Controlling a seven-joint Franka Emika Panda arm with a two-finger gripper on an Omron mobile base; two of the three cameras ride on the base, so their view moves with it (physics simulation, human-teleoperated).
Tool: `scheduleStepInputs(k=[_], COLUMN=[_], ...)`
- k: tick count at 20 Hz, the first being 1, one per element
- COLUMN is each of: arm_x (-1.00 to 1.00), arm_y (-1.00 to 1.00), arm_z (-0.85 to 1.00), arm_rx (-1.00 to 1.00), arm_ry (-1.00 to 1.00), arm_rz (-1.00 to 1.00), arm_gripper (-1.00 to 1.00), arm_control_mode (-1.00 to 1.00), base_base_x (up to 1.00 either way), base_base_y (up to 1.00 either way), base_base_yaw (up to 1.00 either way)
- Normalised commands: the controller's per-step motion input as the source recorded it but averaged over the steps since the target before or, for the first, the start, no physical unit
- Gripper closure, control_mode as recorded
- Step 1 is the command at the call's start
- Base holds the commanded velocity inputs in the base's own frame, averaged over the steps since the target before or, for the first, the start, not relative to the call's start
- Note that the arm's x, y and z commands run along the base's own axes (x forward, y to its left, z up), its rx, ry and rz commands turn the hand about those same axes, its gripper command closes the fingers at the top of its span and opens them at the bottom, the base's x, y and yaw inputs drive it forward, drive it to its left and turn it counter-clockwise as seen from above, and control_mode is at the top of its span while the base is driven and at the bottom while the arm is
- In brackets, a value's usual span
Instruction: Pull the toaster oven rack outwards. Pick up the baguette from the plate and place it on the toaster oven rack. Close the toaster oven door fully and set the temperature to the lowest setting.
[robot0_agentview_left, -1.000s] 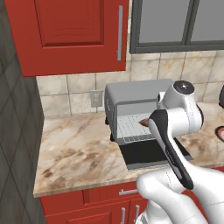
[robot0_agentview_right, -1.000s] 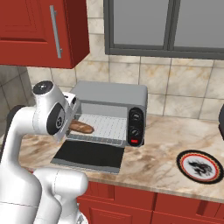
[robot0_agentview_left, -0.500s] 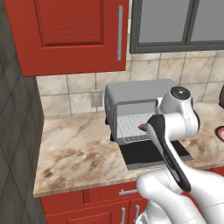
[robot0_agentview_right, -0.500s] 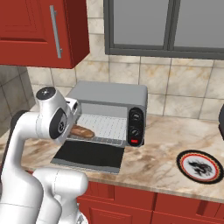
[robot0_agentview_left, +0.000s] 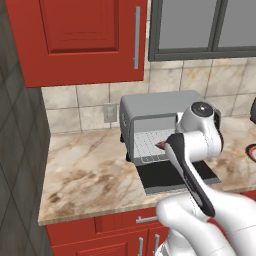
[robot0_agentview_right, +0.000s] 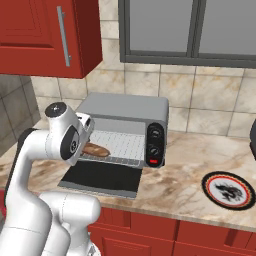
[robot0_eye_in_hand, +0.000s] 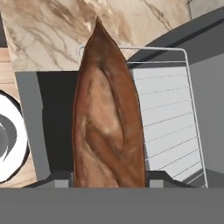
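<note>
With the toaster oven rack pulled out, the gripper holds the baguette clamped over the rack's left end; release, door and temperature remain.

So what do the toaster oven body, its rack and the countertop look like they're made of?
Toaster oven: grey metal, probably brushed or matte, going by its soft, even sheen. Toaster oven rack: thin silver-grey wire, likely steel, seen as a grid of fine bars. Countertop: polished marble or a marble-look stone, beige with brown veining.
</note>
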Motion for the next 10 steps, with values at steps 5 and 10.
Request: scheduleStepInputs(k=[5,10], arm_x=[0.22,0.2], arm_y=[0.0,0.0], arm_z=[-0.01,-0.09], arm_rx=[-0.01,-0.02], arm_ry=[0.04,0.02], arm_rz=[0.0,0.0], arm_gripper=[1.0,1.0], arm_control_mode=[-1.0,-1.0], base_base_x=[0.0,0.0], base_base_y=[0.0,0.0], base_base_yaw=[0.0,0.0])
